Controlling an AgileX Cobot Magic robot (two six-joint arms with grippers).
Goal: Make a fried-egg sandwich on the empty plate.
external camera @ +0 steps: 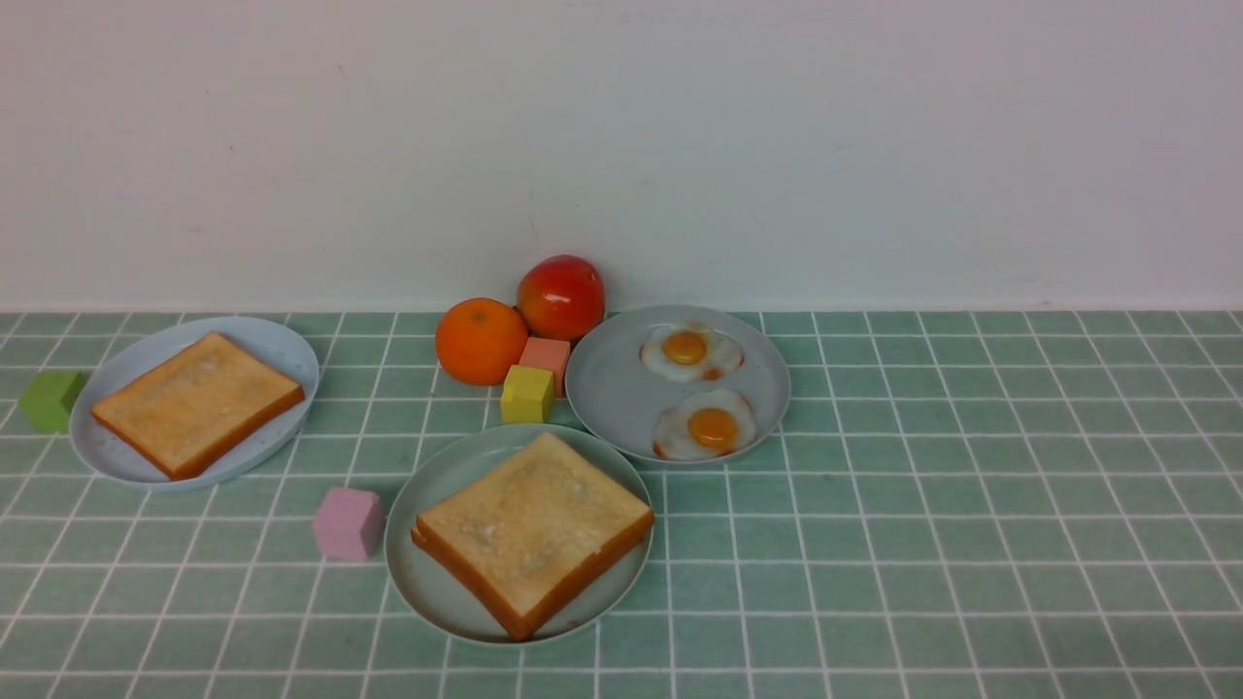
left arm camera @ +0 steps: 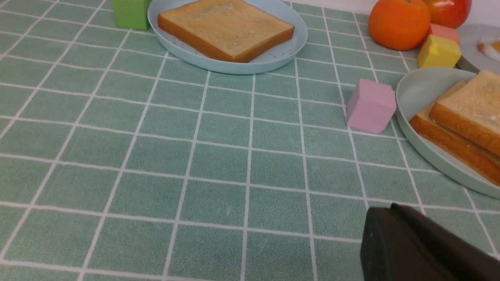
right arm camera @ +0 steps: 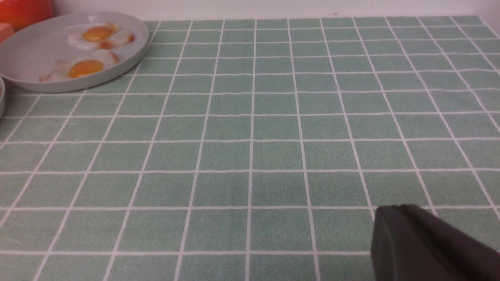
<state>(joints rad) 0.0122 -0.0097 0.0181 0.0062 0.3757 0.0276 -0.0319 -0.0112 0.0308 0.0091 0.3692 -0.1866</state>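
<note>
On the mint-green plate point(external camera: 437, 485) at the front centre lies golden toast point(external camera: 534, 524). The left wrist view shows it as two stacked slices, an upper point(left arm camera: 476, 109) and a lower point(left arm camera: 449, 144). What lies between them is hidden. Two fried eggs point(external camera: 691, 351) point(external camera: 707, 425) sit on the grey-blue plate point(external camera: 612, 388) behind it. Neither arm appears in the front view. My left gripper point(left arm camera: 384, 210) is shut and empty over bare cloth, short of the mint plate point(left arm camera: 422, 86). My right gripper point(right arm camera: 394, 210) is shut and empty, far from the egg plate point(right arm camera: 31, 50).
A pale blue-white plate point(external camera: 282, 340) at the left holds one toast slice point(external camera: 197, 400). An orange point(external camera: 481, 340) and a red fruit point(external camera: 560, 296) stand by the wall. Salmon point(external camera: 546, 354), yellow point(external camera: 527, 394), pink point(external camera: 348, 524) and green point(external camera: 50, 400) cubes lie around the plates.
</note>
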